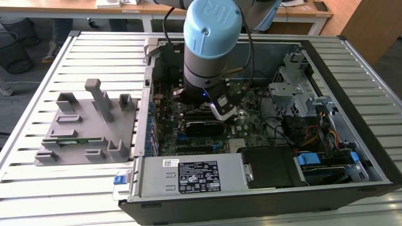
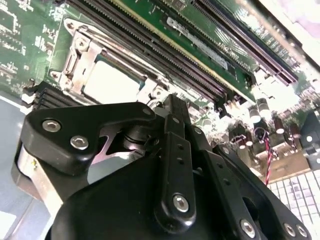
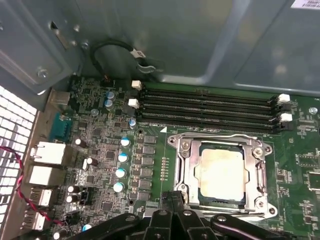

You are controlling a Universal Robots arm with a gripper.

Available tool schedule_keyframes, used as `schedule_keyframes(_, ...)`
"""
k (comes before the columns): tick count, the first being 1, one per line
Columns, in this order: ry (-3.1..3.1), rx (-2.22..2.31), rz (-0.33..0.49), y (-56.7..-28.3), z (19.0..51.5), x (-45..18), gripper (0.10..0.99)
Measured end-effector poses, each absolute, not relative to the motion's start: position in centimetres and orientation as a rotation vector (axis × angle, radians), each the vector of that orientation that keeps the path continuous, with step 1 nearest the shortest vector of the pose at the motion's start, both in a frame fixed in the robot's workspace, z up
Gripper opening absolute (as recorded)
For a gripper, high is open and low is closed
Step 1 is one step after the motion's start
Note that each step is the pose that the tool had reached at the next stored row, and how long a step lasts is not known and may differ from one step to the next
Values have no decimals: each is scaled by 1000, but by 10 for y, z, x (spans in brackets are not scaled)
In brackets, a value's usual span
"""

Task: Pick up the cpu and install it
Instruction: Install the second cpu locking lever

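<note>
Nearest thing in the second wrist view is the gripper point(image 2: 172, 107) itself, black linkage w/ bolts. The fingers look pulled together w/ nothing between them, so closed and empty afaict. In the first wrist view its tips point(image 3: 172, 197) sit right at the edge of the socket frame point(image 3: 182, 165), just beside it; can't tell if they're touching.

Just past that is the cpu point(image 3: 221, 172), already lying flat inside the metal socket frame on the motherboard point(image 3: 100, 155), silvery top plate facing up. The second wrist view shows the cpu point(image 2: 111, 81) seated in the frame too, just beyond the fingertips.

Next out are the long black RAM slots point(image 3: 210, 107), running parallel beside the socket. A row of small blue-topped capacitors point(image 3: 121, 157) sits on the other side of the board, and a red/black wire pair point(image 3: 20, 175) runs by the rear ports.

Exterior view: the arm point(image 1: 210, 42) reaches straight down into the open pc case point(image 1: 351, 155), which lies on a slatted metal table point(image 1: 63, 197). The grey fixture point(image 1: 88, 127) sits on the table to the exterior view's left of the case, w/ a green memory stick point(image 1: 72, 140) lying in it.
</note>
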State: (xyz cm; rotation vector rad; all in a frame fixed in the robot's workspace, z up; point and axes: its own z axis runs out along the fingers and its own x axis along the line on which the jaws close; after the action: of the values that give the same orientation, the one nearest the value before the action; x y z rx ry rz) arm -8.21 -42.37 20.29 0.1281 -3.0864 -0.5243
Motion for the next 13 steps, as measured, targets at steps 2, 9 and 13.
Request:
schedule_keyframes(2, -3086, 128, -524, -424, 205, -82, 110)
schedule_keyframes(9, -3086, 128, -525, -424, 220, -82, 110)
schedule_keyframes(13, -3086, 128, -524, -424, 231, -82, 110)
